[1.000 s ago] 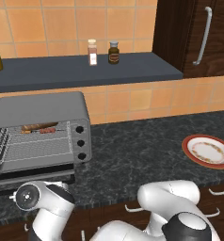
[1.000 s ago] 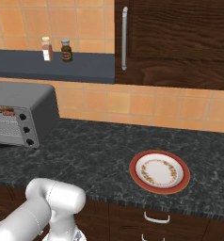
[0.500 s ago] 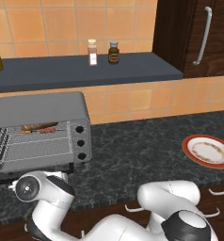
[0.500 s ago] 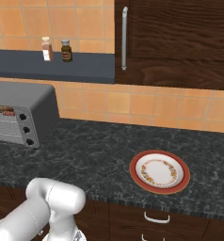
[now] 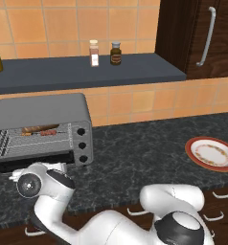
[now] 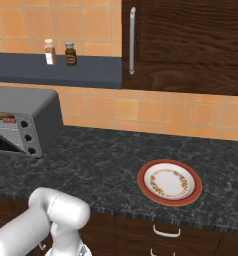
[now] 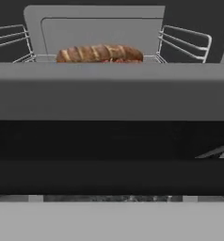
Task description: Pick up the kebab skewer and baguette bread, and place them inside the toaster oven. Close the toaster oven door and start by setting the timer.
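Observation:
The toaster oven (image 5: 44,112) stands at the counter's left, and the toaster oven door (image 5: 25,161) is swung partway up. On its wire rack lie the baguette bread (image 5: 38,128) and, just in front of it, the kebab skewer (image 5: 48,133). In the hand view the baguette bread (image 7: 100,52) sits at the top, with a reddish bit of the kebab skewer (image 7: 125,60) below its right end. The door's grey frame (image 7: 112,92) and dark glass (image 7: 112,155) cross the middle. My gripper (image 5: 15,176) is low, right at the door's front edge, open and holding nothing.
Three dark knobs (image 5: 81,145) run down the oven's right panel. A red-rimmed plate (image 5: 212,153) lies at the counter's right. Two small jars (image 5: 104,52) stand on the grey shelf above. A dark cabinet with a handle (image 5: 204,36) is at the upper right.
My hand has moved up and forward at the door's edge, pushing the door up. The jaws have widened slightly. The food and the oven itself have not moved.

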Robot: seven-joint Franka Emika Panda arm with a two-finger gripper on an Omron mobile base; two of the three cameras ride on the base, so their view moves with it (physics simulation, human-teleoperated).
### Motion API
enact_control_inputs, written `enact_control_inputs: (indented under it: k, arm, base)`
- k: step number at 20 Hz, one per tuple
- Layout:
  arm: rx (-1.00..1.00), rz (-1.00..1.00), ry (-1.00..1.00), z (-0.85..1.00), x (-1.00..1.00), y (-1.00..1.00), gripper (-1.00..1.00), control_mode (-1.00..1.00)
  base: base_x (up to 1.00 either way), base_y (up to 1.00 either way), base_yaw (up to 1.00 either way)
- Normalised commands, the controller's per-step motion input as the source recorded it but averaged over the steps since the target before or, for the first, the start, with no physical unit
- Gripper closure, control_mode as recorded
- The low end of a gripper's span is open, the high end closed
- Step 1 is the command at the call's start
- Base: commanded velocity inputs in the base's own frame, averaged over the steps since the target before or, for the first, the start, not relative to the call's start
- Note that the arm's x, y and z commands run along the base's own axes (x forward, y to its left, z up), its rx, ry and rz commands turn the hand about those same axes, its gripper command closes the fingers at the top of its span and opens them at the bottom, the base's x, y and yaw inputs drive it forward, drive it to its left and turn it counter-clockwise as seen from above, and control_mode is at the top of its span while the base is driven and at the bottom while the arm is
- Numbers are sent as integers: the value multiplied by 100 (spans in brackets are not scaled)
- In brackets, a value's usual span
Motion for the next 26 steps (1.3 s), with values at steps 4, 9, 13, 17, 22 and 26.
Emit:
enact_control_inputs:
  k: [4,9,13,17,22,26]
  arm:
    - [0,3,-14,13,54,0,-100,-100]
    - [0,2,-3,4,57,-2,-100,-100]
    - [0,1,0,1,47,-5,-100,-100]
    - [0,0,0,0,43,-5,-100,-100]
    - [0,0,0,0,37,-7,-100,-100]
    - [0,0,0,0,29,-4,-100,-100]
  base:
    - [0,0,0]
    - [0,0,0]
    - [0,0,0]
    - [0,0,0]
    - [0,0,0]
    - [0,0,0]
